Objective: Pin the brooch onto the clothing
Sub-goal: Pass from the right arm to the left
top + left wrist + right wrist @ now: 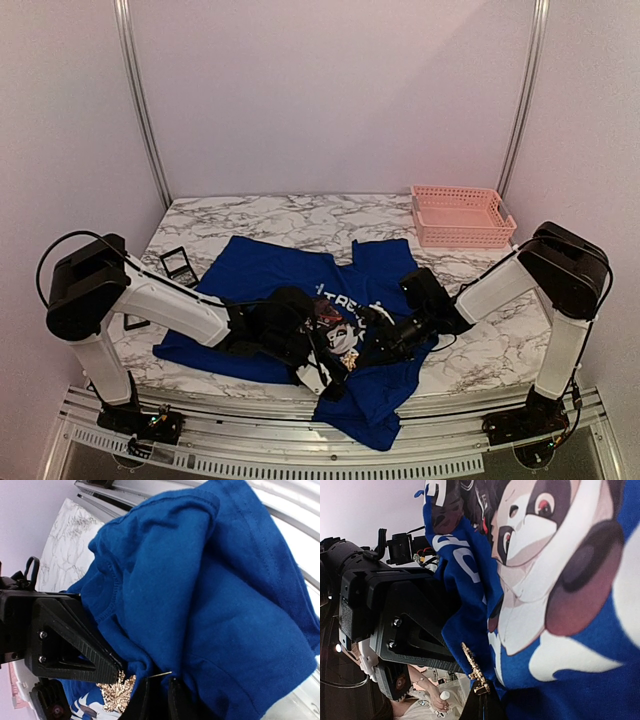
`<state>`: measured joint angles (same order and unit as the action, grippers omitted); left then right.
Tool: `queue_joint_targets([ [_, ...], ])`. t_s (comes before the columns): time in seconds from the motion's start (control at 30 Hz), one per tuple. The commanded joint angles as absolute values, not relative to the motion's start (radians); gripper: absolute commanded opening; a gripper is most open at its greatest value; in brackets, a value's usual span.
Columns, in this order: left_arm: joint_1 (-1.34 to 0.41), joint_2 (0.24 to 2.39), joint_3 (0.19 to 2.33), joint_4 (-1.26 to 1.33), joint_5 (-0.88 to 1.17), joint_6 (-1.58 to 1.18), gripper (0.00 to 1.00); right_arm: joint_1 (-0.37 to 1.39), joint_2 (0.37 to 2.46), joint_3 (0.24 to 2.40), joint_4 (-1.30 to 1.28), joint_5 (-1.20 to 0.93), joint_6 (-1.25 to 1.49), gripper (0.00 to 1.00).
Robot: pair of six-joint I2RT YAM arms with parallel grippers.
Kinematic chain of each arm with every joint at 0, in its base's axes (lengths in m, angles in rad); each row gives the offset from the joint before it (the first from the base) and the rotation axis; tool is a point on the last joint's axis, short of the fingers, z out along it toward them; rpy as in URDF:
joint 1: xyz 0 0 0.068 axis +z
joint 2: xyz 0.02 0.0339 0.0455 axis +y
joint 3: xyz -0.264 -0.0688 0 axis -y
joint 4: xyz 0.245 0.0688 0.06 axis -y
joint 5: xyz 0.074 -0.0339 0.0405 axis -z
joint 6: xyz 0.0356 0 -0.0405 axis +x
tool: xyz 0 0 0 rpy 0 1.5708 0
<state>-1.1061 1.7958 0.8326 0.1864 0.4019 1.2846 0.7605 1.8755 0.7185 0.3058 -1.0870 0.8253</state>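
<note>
The royal-blue T-shirt (270, 275) lies on the marble table, its panda print (335, 320) between my two grippers. My left gripper (325, 365) is slightly open at a raised fold of the shirt (200, 605); its fingertips (142, 702) show at the bottom of the left wrist view. My right gripper (380, 332) is shut on the gold leaf-shaped brooch (475, 672), held edge-on against that fold beside the print (545, 580). The brooch also shows in the left wrist view (116, 692). Its thin pin (161, 674) pokes out of the fold just above my left fingers.
A pink basket (462, 215) stands at the back right. A black open frame (178, 264) lies left of the shirt. The shirt's lower part (372, 420) hangs over the table's front edge onto the rail. The two grippers are almost touching.
</note>
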Motion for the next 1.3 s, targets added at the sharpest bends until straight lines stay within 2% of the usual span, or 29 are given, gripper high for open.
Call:
queue_joint_targets([
  [0.0, -1.109, 1.783, 0.819, 0.353, 0.358, 1.269, 0.17, 0.787, 1.829, 0.720, 0.303, -1.133, 0.811, 0.00],
  [0.27, -1.111, 1.798, 0.794, 0.457, 0.338, 1.295, 0.22, 0.787, 1.815, 0.731, 0.302, -1.127, 0.810, 0.00],
  [0.67, -1.111, 1.810, 0.746, 0.602, 0.316, 1.333, 0.17, 0.787, 1.828, 0.732, 0.310, -1.152, 0.808, 0.00],
  [1.27, -1.111, 1.777, 0.669, 0.771, 0.314, 1.394, 0.17, 0.832, 1.876, 0.755, 0.287, -1.169, 0.819, 0.00],
])
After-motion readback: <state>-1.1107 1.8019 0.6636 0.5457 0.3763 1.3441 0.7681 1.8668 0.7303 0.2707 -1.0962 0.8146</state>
